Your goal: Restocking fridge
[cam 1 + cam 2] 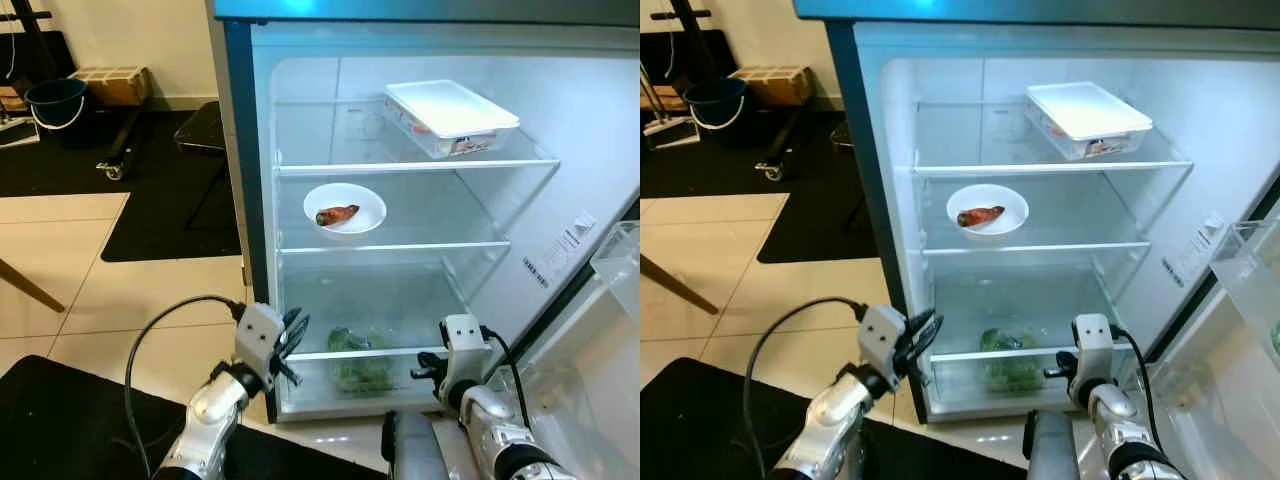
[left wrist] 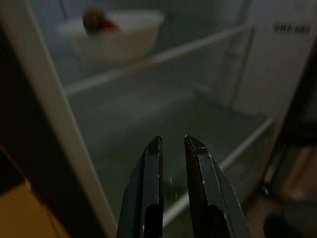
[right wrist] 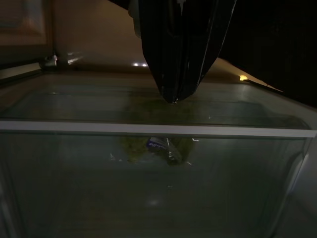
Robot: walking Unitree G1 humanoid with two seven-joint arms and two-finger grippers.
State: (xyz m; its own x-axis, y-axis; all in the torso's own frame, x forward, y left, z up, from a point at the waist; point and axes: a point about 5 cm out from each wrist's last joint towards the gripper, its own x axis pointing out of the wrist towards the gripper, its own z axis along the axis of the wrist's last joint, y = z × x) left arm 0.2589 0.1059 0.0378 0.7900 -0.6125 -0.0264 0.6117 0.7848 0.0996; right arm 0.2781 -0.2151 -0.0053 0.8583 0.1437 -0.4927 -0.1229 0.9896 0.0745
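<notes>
The fridge [image 1: 232, 150] stands open in front of me. A white lidded container [image 1: 450, 115] sits on the top glass shelf. On the middle shelf is a white bowl [image 1: 344, 208] holding a reddish-brown piece of food. A bag of green vegetables [image 1: 360, 365] lies in the clear bottom drawer [image 3: 148, 130]. My left gripper [image 1: 292, 345] hovers by the fridge's lower left edge, its fingers [image 2: 153, 188] a narrow gap apart with nothing between them. My right gripper [image 1: 428, 365] is at the drawer's front right, shut and empty, its tip [image 3: 171, 99] just above the drawer's rim.
The fridge door [image 1: 600, 330] swings out on the right with a clear door bin [image 1: 620, 255]. A blue bucket [image 1: 55, 100] and a cardboard box [image 1: 115, 85] stand at the back left beside dark mats [image 1: 160, 200]. A black mat [image 1: 60, 420] lies on the tile floor at my feet.
</notes>
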